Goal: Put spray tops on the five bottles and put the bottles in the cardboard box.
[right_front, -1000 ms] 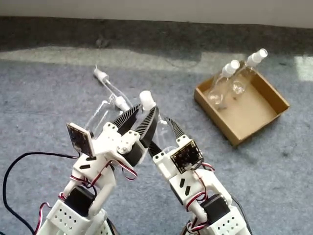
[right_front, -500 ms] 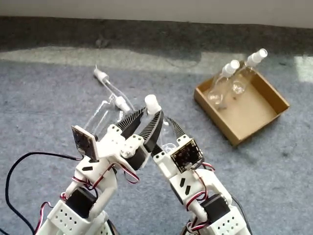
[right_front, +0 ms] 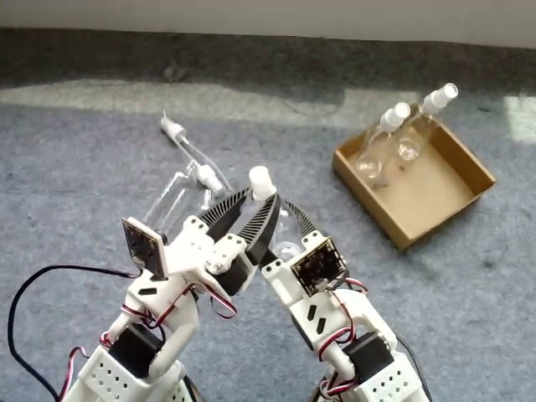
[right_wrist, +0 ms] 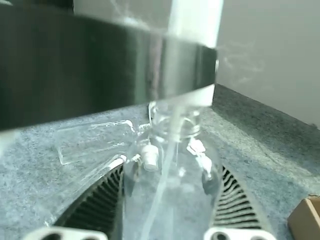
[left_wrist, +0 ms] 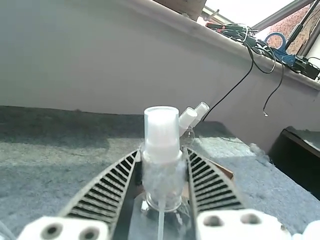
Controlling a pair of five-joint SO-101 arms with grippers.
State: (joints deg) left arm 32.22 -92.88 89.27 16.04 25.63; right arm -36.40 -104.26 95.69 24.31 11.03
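High view: pinch and clamp, near centre

Left gripper pinches spray top; right gripper clamps clear bottle just under it. Cardboard box, far right, holds two capped bottles.

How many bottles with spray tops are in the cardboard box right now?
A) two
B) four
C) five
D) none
A: the high view shows two capped bottles lying side by side in the cardboard box, their white tops poking past its far rim.
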